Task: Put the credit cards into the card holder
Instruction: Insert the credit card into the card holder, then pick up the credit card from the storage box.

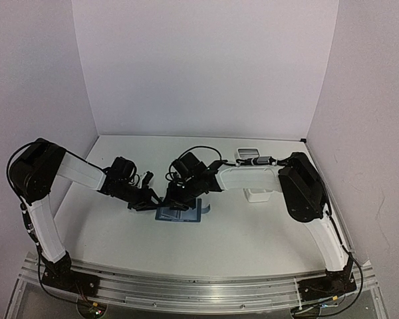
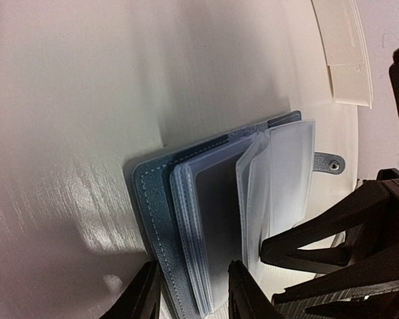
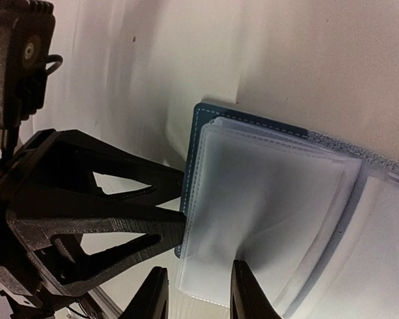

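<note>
The dark-blue card holder (image 1: 186, 214) lies open on the table between both arms, its pale pocket pages (image 2: 279, 173) fanned up. My left gripper (image 2: 191, 266) is open, one finger on the table beside the cover's stitched edge (image 2: 153, 219), the other over the pages. A dark shape fills the top left pocket (image 2: 216, 219); I cannot tell whether it is a card. My right gripper (image 3: 198, 267) is open astride a corner of the pocket pages (image 3: 266, 199), holding nothing. No loose credit cards show. Seen from above, the left gripper (image 1: 153, 201) and right gripper (image 1: 176, 203) nearly meet over the holder.
A long white tray (image 1: 256, 195) stands at the back right, partly behind the right forearm; its end also shows in the left wrist view as the white tray (image 2: 346, 53). The holder's snap tab (image 2: 331, 163) points toward the right arm. White walls enclose the table.
</note>
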You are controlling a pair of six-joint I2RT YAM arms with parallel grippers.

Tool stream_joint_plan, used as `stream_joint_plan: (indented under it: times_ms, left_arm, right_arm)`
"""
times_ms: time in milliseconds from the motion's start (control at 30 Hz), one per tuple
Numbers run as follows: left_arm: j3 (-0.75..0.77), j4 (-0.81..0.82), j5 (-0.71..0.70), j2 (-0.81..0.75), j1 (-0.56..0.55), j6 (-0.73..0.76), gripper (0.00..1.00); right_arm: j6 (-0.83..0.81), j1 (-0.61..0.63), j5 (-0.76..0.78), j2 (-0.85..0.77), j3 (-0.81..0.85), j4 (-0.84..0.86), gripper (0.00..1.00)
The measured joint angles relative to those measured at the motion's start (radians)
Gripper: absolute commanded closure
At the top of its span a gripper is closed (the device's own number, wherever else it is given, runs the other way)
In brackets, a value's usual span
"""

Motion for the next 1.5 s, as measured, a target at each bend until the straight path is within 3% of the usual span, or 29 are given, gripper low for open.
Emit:
stream_joint_plan:
  times_ms: [600,800,933,1033,1100,1267,1500]
  left_arm:
    - [0.057,-0.163,-0.005,-0.008,0.047,0.088,0.63]
    - [0.059,-0.142,0.027,-0.127,0.07,0.182,0.49]
    - [0.06,-0.039,0.09,-0.224,0.07,0.209,0.35]
    - [0.064,0.027,0.117,-0.236,0.068,0.219,0.21]
    - [0.064,0.048,0.118,-0.235,0.067,0.23,0.14]
    - [0.078,0.112,0.116,-0.204,0.067,0.261,0.09]
    - [0.099,0.149,0.097,-0.119,0.065,0.262,0.08]
  right_arm:
    - [-0.082,-0.004,0.033,-0.04,-0.034,0.063,0.69]
    - [-0.129,-0.055,0.049,-0.141,-0.098,0.06,0.61]
    - [-0.227,-0.13,0.039,-0.193,-0.098,0.058,0.44]
    - [-0.387,-0.221,0.073,-0.264,-0.11,0.045,0.23]
    - [-0.532,-0.278,0.135,-0.328,-0.128,0.034,0.17]
    - [-1.04,-0.395,0.342,-0.45,-0.135,0.041,0.15]
    - [-1.74,-0.549,0.35,-0.413,-0.147,0.045,0.14]
